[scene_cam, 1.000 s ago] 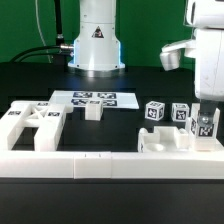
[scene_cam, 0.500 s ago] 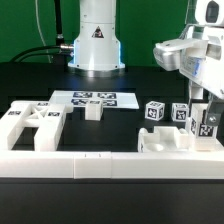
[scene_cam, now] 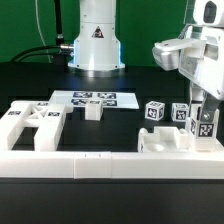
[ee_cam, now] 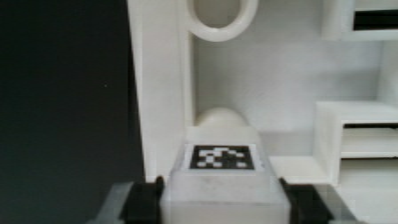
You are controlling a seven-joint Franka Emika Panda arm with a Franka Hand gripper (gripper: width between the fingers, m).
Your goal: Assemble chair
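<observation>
Exterior view, right edge of frame: you have the claw (scene_cam: 204, 118) down over the small white plastic tagged leg block (scene_cam: 203, 127). In the wrist view its dark pads (ee_cam: 139, 203) lie against both flanks of the block and the tag faces the camera between them. I read that as pinching the block.

The block sits at the right end of the low white plastic panel with the round hole (scene_cam: 165, 141), lower right of frame. Whether it has left the black tabletop (scene_cam: 130, 125) I cannot tell.

Gripping across the sides probably keeps the tag readable and the block square for lifting.

Arm pose: wrist vertical, fingers pointing straight down, hand body at upper right. Two white tagged cubes (scene_cam: 154, 111) stand apart, right of centre, untouched.
</observation>
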